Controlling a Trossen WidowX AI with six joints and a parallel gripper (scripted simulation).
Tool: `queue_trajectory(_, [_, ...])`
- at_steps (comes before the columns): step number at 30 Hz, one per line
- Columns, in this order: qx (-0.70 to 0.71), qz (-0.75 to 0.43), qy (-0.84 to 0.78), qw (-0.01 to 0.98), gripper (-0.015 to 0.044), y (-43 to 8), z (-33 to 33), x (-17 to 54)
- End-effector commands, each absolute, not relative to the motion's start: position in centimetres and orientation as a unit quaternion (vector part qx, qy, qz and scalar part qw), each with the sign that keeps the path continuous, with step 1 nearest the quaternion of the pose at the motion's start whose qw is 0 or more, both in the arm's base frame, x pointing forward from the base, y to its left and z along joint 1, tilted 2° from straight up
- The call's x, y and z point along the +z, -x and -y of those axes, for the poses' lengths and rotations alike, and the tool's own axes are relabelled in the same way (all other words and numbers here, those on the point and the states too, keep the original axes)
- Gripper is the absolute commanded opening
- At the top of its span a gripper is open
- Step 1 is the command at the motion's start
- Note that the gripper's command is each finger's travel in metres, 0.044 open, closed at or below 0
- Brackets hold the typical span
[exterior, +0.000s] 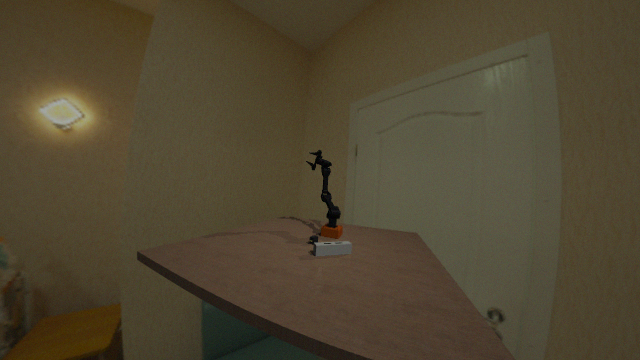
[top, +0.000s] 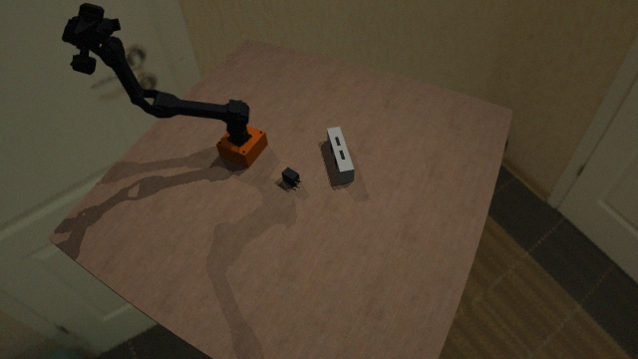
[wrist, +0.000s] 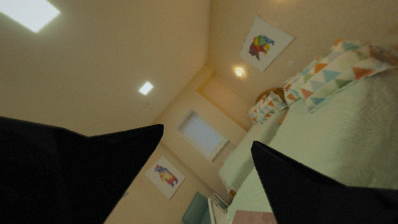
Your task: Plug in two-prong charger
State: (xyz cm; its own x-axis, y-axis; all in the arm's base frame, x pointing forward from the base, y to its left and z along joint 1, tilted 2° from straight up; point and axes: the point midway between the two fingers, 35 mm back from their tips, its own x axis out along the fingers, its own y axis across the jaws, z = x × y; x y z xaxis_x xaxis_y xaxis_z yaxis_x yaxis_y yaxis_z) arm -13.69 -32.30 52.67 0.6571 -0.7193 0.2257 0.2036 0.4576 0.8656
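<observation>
The black two-prong charger (top: 290, 176) (exterior: 313, 239) lies on the table, between the arm's orange base and the power strip. In the top view its prongs point to the lower right, roughly toward the strip's side. The white power strip (top: 347, 166) (exterior: 332, 249) lies on the table with two dark outlets on its top face. The charger is apart from the strip. My gripper (exterior: 308, 157) (wrist: 207, 137) is open and empty, raised high above the table and far from both objects. The wrist view shows its two black fingers wide apart, with neither charger nor strip in sight.
The orange arm base (top: 242, 147) (exterior: 331, 231) stands on the table (top: 389, 239) (exterior: 380, 300) close to the charger. Shadows of the arm fall across the table. A door (exterior: 450, 165) and walls stand beyond the table edges. The wrist view shows the room and a bed (wrist: 320, 145).
</observation>
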Motion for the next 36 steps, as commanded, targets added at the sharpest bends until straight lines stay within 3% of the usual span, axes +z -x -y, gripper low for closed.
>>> queue_trajectory(1, [-0.288,0.299,-0.434,0.800,0.0426,13.7,32.3,52.7])
queue_trajectory(7, [-0.273,0.331,-0.416,0.802,0.0440,13.8,30.4,54.3])
queue_trajectory(17, [-0.245,0.321,-0.298,0.865,0.0440,7.7,23.2,59.1])
queue_trajectory(36, [-0.181,0.280,-0.196,0.922,0.0440,-1.0,13.8,61.2])
